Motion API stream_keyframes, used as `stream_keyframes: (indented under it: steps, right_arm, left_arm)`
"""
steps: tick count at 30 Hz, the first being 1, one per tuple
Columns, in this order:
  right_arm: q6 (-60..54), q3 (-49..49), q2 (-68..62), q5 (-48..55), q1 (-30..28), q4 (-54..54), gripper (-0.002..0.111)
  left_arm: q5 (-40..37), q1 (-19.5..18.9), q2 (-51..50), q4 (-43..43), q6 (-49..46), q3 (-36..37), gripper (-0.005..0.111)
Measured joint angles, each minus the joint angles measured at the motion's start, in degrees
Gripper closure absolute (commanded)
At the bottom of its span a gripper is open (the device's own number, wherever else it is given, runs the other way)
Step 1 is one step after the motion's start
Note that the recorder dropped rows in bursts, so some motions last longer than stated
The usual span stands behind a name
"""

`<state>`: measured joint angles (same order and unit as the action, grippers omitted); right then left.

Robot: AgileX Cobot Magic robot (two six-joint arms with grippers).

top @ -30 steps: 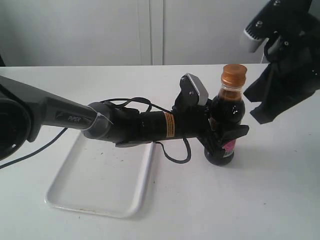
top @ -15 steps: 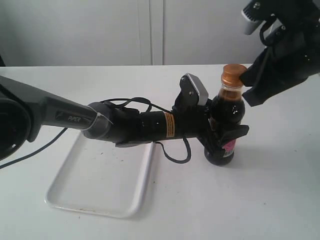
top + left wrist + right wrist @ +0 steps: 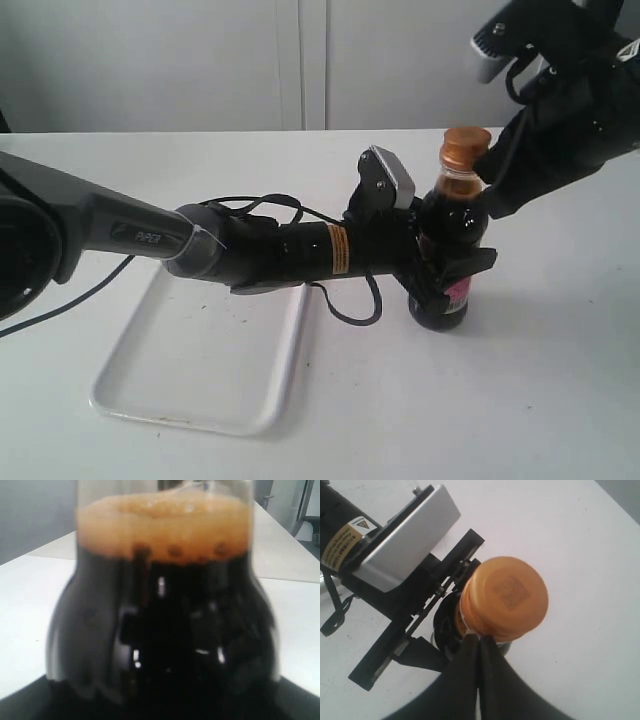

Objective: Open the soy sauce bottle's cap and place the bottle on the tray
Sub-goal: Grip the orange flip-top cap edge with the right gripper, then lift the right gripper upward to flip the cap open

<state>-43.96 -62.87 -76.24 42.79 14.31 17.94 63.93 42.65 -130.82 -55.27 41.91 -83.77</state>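
The soy sauce bottle (image 3: 452,240) stands upright on the white table, right of centre, full of dark liquid with foam at the neck (image 3: 165,525). My left gripper (image 3: 440,262) is shut on its body, and the bottle fills the left wrist view. The round orange-brown cap (image 3: 467,148) is closed on top. My right gripper (image 3: 488,158) is shut, with its two fingers pressed together. Their tips (image 3: 480,639) touch the lower edge of the cap (image 3: 505,597) from the side. The white tray (image 3: 200,360) lies at the front left, partly under my left arm.
The left arm and its cable (image 3: 345,300) stretch across the table from the left edge to the bottle. A pale wall stands behind the table's far edge. Bare tabletop lies in front of and to the right of the bottle.
My right gripper has come leftward until its shut fingertips meet the cap. The bottle and my left arm have stayed still.
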Motion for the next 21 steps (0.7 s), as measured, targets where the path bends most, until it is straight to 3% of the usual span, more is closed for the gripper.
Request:
stream_keyframes:
  steps: [21]
  right_arm:
    - [2.31,-3.16,-1.93,-11.58,0.0,0.16,0.108]
  left_arm:
    - [0.07,0.0,0.0,-0.64,-0.37,0.0,0.107]
